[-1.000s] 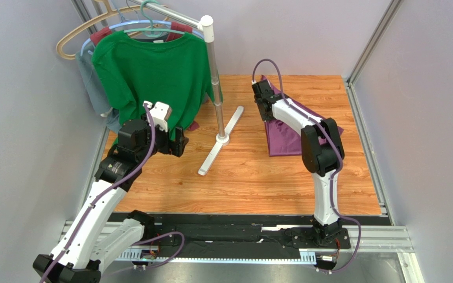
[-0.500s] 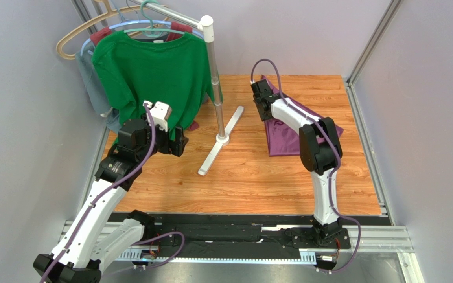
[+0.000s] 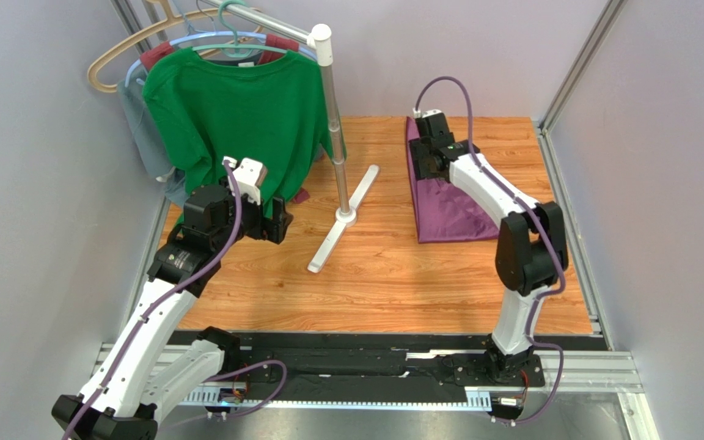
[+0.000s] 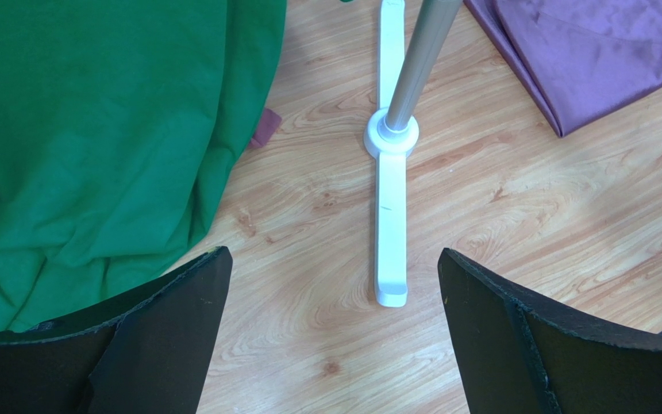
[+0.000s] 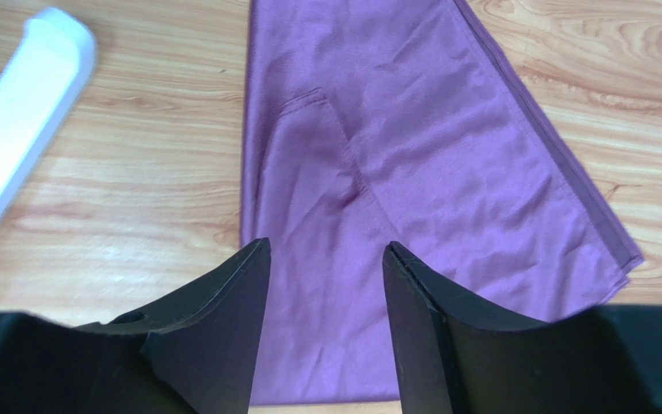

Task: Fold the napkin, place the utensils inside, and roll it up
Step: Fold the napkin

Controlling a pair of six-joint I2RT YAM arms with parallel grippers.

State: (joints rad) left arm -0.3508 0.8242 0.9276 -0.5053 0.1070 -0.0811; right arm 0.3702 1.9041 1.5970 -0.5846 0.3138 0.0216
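Note:
The dark purple napkin (image 3: pixel 452 213) lies folded into a triangle on the wooden table at the back right. It also shows in the right wrist view (image 5: pixel 412 147) and at the top right of the left wrist view (image 4: pixel 585 52). My right gripper (image 3: pixel 423 163) hovers over the napkin's far narrow end, open (image 5: pixel 326 248), with only cloth below and nothing between the fingers. My left gripper (image 3: pixel 278 220) stands wide open (image 4: pixel 330 259) above bare wood, next to the green shirt's hem. The utensils are out of view.
A clothes rack with a metal pole (image 3: pixel 333 119) and a white foot bar (image 3: pixel 342 220) stands mid-table; the bar's end (image 5: pixel 24 95) lies left of the napkin. A green T-shirt (image 3: pixel 236 110) hangs at the back left over a maroon garment. Grey walls close both sides.
My right gripper has opened and let go of the napkin, then risen. The napkin now lies flat as a triangle. The left arm has not moved.

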